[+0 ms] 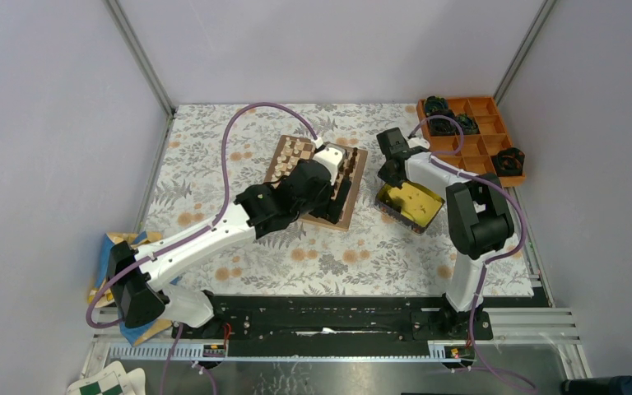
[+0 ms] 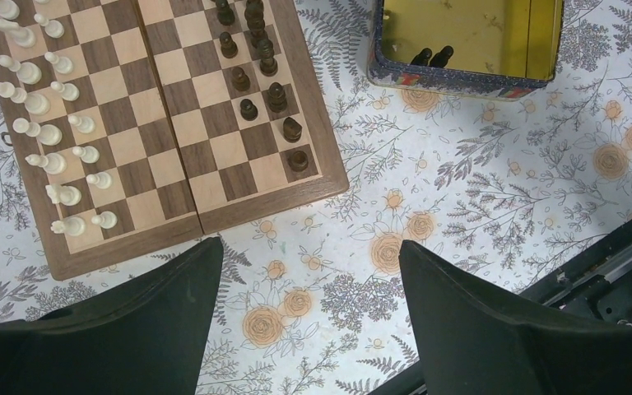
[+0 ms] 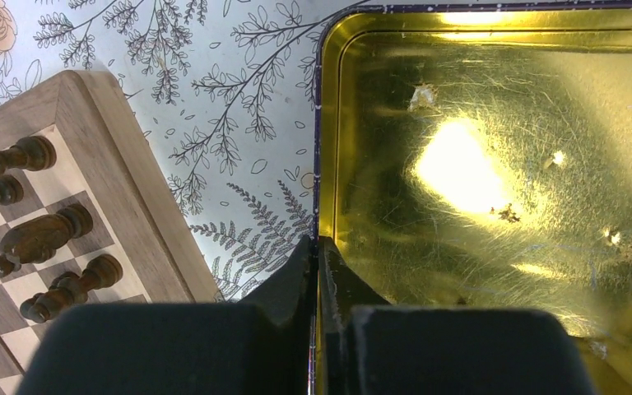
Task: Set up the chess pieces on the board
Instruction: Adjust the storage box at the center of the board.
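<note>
**Right gripper [image 3: 317, 276], foreground.** My fingertips are pressed together astride the left wall of the yellow tin [image 3: 494, 107]. One tip is on the cloth side and one is over the gold floor, so I judge them clamped on that wall. No piece shows on the tin's floor from here.

**Left gripper [image 2: 304, 321].** The jaws are wide apart and hold nothing. They hang over the floral tablecloth [image 2: 477, 181], just off the near corner of the board [image 2: 177, 169].

**Task's things.** The pale pieces [image 2: 49, 132] stand in two even rows along one side of the board. The dark pieces [image 2: 255, 74] crowd the opposite side, the one nearest the tin, in ragged rows.

**Governing relation.** The dark pieces [image 3: 45, 234] lie to the left of my right fingers, beyond a strip of cloth and the board's border. My right arm is near them but occupied with the tin. My free left hand sits beside the end of the dark rank and is probably better placed to straighten it.
</note>
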Controlling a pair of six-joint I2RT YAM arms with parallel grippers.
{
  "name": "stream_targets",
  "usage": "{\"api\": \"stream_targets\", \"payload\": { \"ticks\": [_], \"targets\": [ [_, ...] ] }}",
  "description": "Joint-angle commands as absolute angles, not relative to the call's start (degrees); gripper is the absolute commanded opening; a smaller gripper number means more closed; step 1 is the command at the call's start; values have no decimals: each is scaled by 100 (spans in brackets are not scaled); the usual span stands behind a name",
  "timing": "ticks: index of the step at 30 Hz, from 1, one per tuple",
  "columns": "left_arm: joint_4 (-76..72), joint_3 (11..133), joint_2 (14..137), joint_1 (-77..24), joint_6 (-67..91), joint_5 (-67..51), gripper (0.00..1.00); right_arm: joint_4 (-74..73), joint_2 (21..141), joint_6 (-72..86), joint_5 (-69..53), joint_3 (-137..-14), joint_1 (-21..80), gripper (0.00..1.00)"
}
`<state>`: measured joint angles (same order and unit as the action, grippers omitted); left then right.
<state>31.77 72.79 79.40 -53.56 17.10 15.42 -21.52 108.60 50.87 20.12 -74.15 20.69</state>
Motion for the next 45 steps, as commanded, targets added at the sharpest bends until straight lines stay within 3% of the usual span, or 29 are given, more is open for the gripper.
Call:
{"api": "stream_targets", "payload": {
  "ticks": [1,12,28,45],
  "targets": [
    [3118,7195,7780,-5317,1582,1476,85,-2387,10658,5483,2185,-7430,2089,2],
    [3070,7081,7735,-5295,1569,1421,85,-2704,10452,5741,2221,-7483,2426,0],
    [2961,6779,7470,-5286,1556,1268,85,-4951,11044,8756,3680,-8850,2695,0],
    [2985,6434,7064,-5283,1580,1126,85,-6286,12093,11110,3692,-9815,2215,0]
  ]
}}
